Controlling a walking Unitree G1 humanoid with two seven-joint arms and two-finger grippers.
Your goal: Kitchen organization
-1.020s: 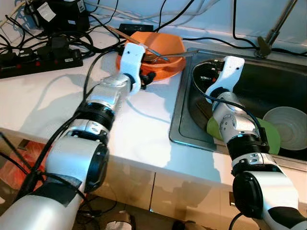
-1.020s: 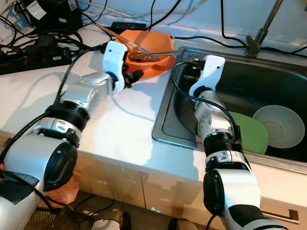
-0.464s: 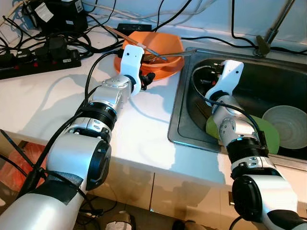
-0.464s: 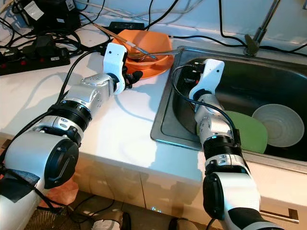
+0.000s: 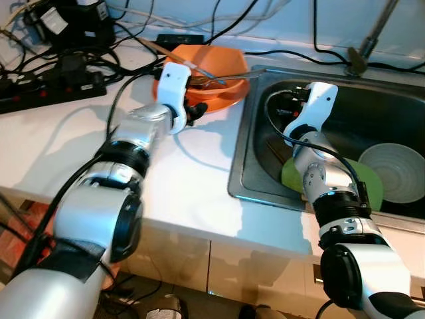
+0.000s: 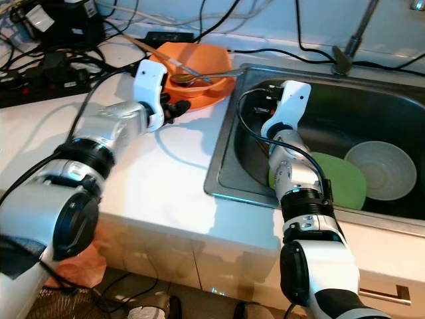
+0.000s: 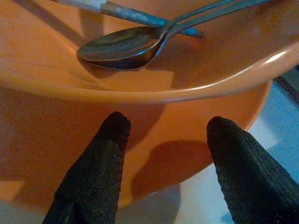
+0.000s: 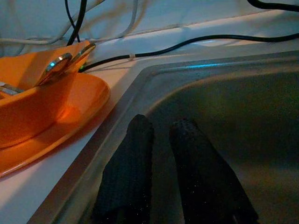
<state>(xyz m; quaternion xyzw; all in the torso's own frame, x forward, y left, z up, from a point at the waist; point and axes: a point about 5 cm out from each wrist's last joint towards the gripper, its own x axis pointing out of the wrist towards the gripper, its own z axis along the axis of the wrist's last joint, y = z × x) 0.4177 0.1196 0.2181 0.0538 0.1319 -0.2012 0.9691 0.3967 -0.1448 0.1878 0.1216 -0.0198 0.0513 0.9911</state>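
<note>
The left gripper (image 7: 163,154) sits right against the near outer wall of the orange bowl (image 5: 219,70), its two black fingers (image 7: 96,172) spread apart with nothing between them; the bowl's rim curves just above the fingertips. The bowl stands on the white countertop (image 5: 80,139) just beside the sink (image 6: 226,159), and past the gripper, inside the bowl, lie two metal spoons (image 7: 121,46) and a pale-handled utensil (image 7: 140,16) whose handles stick out over the rim.

The right gripper (image 8: 159,140) points nearly level over the sink near its left wall, fingers drawn nearly together and holding nothing. To its right on the sink floor lie a green plate (image 6: 342,179) and a white bowl (image 6: 382,169).

The step in hand looks like taking hold of the orange bowl, probably to move it toward the sink. As placed, both fingers are outside the wall, so closing would only pinch air or push the bowl away. A sound grip likely needs the gripper raised so one finger drops inside the rim and the other stays outside. The loose utensils may slide or tip out if the bowl tilts, so keep it level and lift slowly.
</note>
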